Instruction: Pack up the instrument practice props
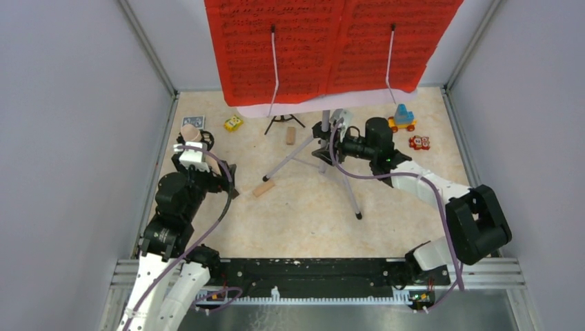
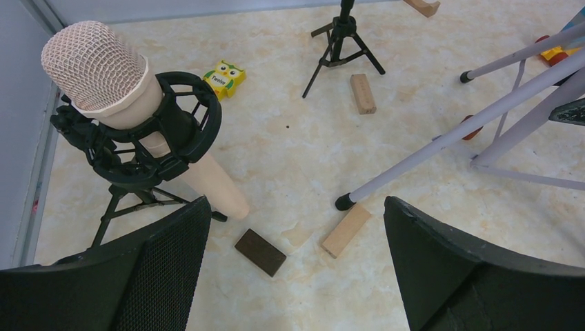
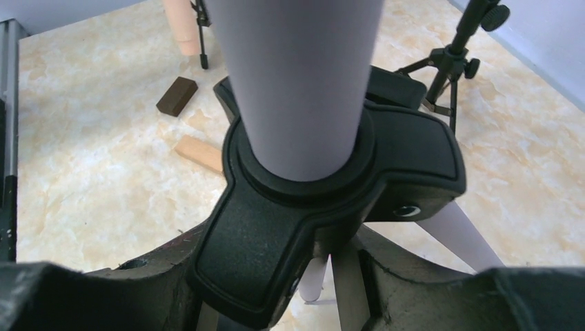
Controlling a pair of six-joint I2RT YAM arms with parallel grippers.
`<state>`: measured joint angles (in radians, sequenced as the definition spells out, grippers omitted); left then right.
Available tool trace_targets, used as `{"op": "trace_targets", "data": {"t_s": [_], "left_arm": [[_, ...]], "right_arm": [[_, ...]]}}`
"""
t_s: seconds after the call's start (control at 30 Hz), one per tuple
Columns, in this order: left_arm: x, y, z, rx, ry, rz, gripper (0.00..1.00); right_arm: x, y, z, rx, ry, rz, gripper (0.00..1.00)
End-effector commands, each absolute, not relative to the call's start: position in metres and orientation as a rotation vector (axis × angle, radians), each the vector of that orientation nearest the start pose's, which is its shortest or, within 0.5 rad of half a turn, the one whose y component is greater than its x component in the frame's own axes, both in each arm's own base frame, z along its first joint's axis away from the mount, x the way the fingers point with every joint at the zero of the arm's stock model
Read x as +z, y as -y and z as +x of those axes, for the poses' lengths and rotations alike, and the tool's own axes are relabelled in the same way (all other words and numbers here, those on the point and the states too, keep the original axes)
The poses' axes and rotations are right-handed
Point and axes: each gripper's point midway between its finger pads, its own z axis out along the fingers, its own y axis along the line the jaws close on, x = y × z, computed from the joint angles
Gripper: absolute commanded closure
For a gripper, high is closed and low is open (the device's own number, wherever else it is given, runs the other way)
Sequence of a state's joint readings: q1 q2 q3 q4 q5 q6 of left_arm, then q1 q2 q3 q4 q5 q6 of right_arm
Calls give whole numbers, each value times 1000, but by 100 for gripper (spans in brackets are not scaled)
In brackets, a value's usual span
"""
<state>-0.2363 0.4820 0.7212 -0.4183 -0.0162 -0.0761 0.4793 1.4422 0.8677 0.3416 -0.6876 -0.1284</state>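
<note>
2 red sheet-music pages (image 1: 331,48) carry printed notes too small to read, and the writing on 1 yellow owl toy (image 2: 225,78) is only partly legible. Mid-table, the right gripper (image 3: 296,276) clamps the music stand (image 3: 303,83) at its black hub. The left gripper (image 2: 296,207) gapes beside 1 beige microphone (image 2: 96,65), back left.

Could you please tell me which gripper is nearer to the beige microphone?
Left. The left gripper hovers open just in front of the beige microphone on its small tripod. The right gripper is well away, closed around the music stand at its black hub.
</note>
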Motion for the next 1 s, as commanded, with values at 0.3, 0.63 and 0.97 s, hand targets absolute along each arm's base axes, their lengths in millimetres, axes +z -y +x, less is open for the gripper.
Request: {"op": "trace_targets", "data": {"t_s": [0.3, 0.63, 0.97], "left_arm": [[285, 59, 242, -256, -1746, 48, 1], [297, 53, 235, -264, -1780, -24, 1], [286, 38, 236, -157, -2011, -161, 1]], "right_arm": [[294, -222, 303, 605, -1366, -595, 31], [284, -160, 258, 584, -1438, -281, 26], [225, -103, 243, 444, -1895, 200, 24]]}}
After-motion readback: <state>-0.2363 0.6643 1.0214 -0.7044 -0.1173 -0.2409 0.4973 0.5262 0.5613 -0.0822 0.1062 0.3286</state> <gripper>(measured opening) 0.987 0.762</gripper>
